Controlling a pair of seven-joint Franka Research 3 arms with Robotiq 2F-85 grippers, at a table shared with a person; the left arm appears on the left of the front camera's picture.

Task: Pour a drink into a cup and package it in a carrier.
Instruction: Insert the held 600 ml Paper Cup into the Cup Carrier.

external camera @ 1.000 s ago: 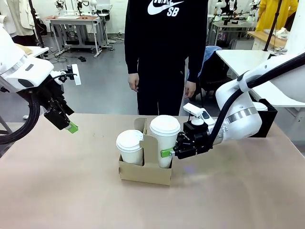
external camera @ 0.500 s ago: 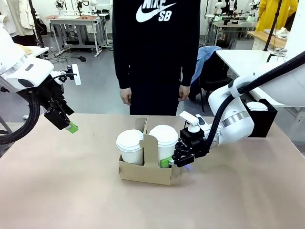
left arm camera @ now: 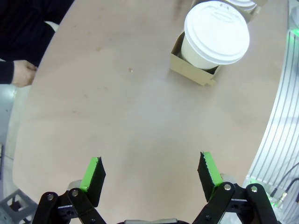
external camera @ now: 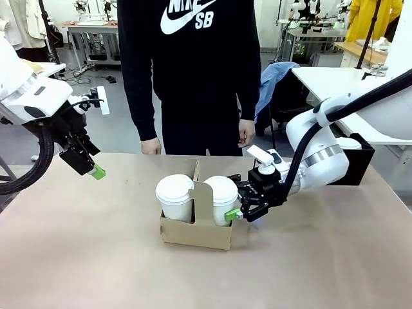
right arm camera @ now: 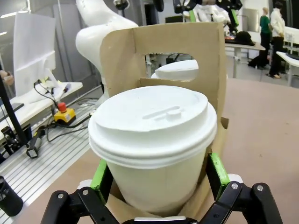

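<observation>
My right gripper [external camera: 239, 207] straddles the cup [external camera: 221, 196], pads apart. The carrier [external camera: 196, 233] handle [external camera: 203, 203] blocks beyond it. Bare table [external camera: 84, 257] lies under my left gripper [external camera: 95, 171].

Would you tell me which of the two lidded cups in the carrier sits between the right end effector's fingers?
The cup in the carrier's right-hand pocket; the right end effector straddles it, open, while the other cup stands beyond the handle tab.

Brown cardboard carrier [external camera: 196, 230] sits mid-table, handle tab upright; white lidded cup [external camera: 222, 198] stands upright in its right pocket, with a second white lidded cup [external camera: 175, 197] in the left pocket.
</observation>
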